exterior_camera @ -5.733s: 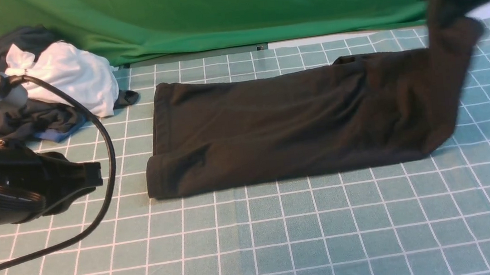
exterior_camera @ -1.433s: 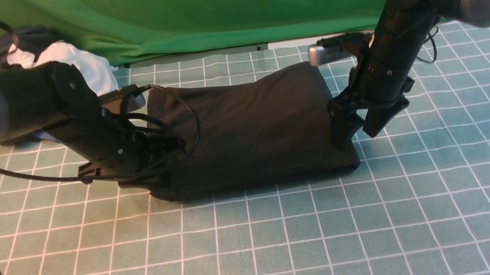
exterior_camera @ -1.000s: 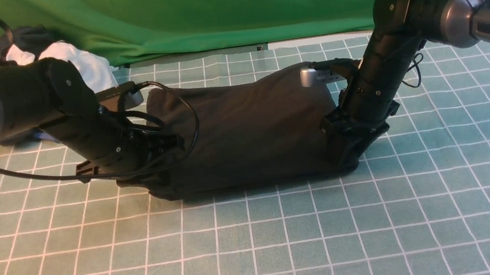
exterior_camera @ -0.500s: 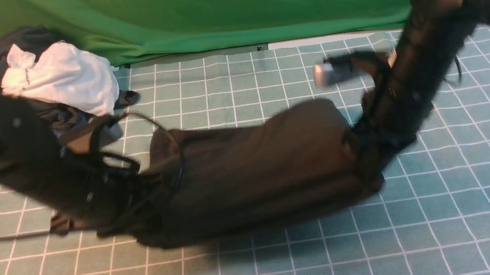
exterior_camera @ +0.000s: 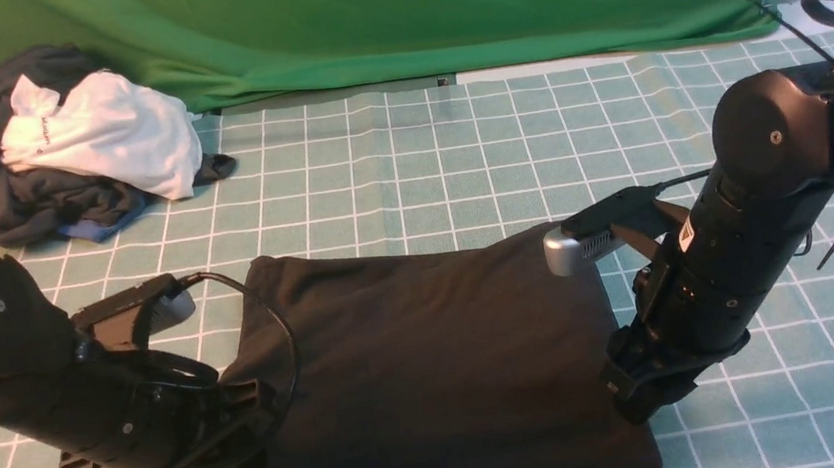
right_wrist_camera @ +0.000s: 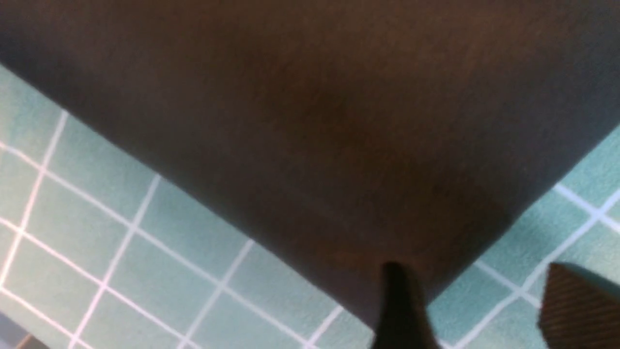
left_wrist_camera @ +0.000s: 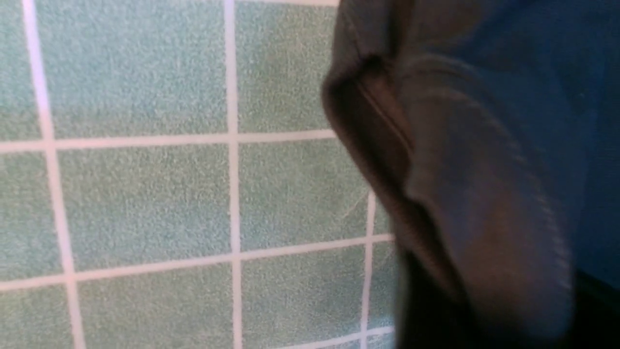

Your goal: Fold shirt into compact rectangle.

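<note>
Folded shirt (exterior_camera: 431, 372) being let go at both ends on the gridded tabletop (exterior_camera: 409, 157).
Left pincer (exterior_camera: 238, 408) is seen buried in the shirt's left edge; it is opening. The shirt lies near the front tabletop edge. Right pincer (exterior_camera: 639, 389) is at the right edge, 2 fingers spread, 1 touching the cloth. A clothes pile (exterior_camera: 60, 155) sits far left.

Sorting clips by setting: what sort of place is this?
Probably a staged lab or studio for recording: a green backdrop, a gridded teal mat under the shirt, and a heap of spare clothes.
</note>
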Controlling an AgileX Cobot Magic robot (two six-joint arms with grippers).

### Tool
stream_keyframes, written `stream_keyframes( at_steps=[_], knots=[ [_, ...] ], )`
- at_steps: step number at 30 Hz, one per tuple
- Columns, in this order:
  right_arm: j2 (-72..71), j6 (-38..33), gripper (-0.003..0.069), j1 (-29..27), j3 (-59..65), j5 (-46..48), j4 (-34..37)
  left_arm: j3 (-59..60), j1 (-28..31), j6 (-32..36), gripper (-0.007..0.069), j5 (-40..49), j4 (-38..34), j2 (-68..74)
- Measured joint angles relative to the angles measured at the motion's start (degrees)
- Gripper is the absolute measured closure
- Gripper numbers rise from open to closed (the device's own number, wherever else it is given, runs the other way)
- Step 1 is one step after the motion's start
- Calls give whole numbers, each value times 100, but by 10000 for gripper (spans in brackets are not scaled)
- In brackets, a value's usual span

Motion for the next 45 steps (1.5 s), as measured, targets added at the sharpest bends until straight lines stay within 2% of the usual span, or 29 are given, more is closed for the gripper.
stream_keyframes(
  at_steps=[2, 4, 6, 8, 11, 14, 15, 16, 17, 18, 19, 24, 29, 32, 38, 45],
  knots=[
    [-101, 5, 245, 0, 0, 130, -130, -13, 4, 5, 186, 115, 59, 0],
    [-289, 5, 266, 0, 0, 316, -258, -92, 11, 5, 109, 382, 140, 0],
    [-645, 80, 340, 0, 0, 543, -434, -312, 11, 5, 43, 784, 301, -51],
    [-1053, 218, 423, 0, 0, 637, -616, -464, 11, -37, 41, 1050, 467, -186],
    [-1896, 585, 547, 0, 0, 635, -1029, -631, 11, -205, 126, 1291, 763, -639],
    [-2932, 1015, 621, 0, 0, 447, -1618, -652, 11, -205, 311, 1451, 1009, -1351],
    [-3142, 1100, 631, 0, 0, 383, -1799, -652, 11, -236, 361, 1507, 1037, -1581],
    [-3424, 1236, 642, 0, 0, 285, -1990, -652, 11, -236, 446, 1569, 1079, -1892],
    [-3640, 1294, 645, 0, 0, 207, -2069, -652, 11, -236, 489, 1590, 1096, -2022],
    [-4230, 1512, 650, 0, 3, -16, -2424, -652, 11, -236, 563, 1629, 1149, -2582],
    [-4526, 1618, 651, 0, 24, -159, -2562, -652, 11, -236, 583, 1629, 1167, -2885],
    [-6611, 1974, 653, 0, 640, -1488, -3102, -636, 11, -236, 619, 1245, 1452, -5006],
    [-8386, 2048, 656, 0, 1798, -2689, -3454, -617, 11, -236, 619, 763, 1759, -6508],
    [-9561, 1986, 657, 0, 3023, -3854, -3567, -496, 11, -236, 619, 141, 1999, -7371],
    [-9581, 1896, 657, 0, 3781, -5130, -3575, 131, 11, -136, 614, -394, 1811, -7463],
    [-9493, 1896, 648, 0, 3820, -5538, -3575, 575, 11, 30, 613, -781, 1585, -7299]
  ],
)
